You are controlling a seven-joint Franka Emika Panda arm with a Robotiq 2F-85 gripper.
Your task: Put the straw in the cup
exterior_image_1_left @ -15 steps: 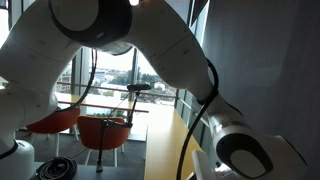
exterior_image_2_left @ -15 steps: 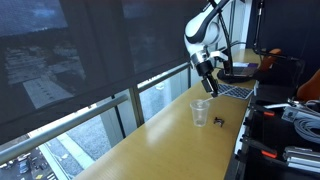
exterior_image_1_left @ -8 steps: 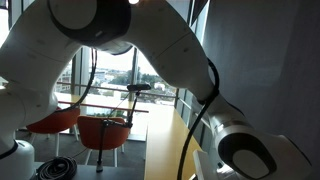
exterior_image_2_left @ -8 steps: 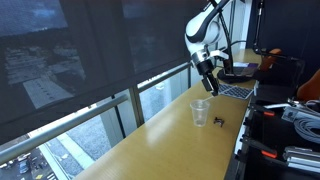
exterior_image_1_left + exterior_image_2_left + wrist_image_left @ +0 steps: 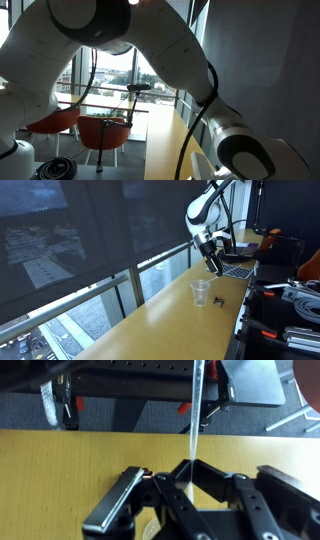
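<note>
Gripper (image 5: 209, 249): bottom centre of the wrist view, apparently pinching the straw (image 5: 194, 420) | straw: upright, reaching the wrist view's top | cup (image 5: 200, 293): on surface (image 5: 165, 322), just below the gripper

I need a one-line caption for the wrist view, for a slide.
The pincer grips a thin pale straw above the wooden table.

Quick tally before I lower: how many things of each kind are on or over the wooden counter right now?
Cups: 1, the clear cup standing on the counter
Straws: 1, the straw held by the pincer above the cup
Small dark items: 1, a small dark item beside the cup, too small to identify
Boards: 1, the checkered board at the far end
Laptops: 1, the laptop at the far end
Total: at least 5
</note>
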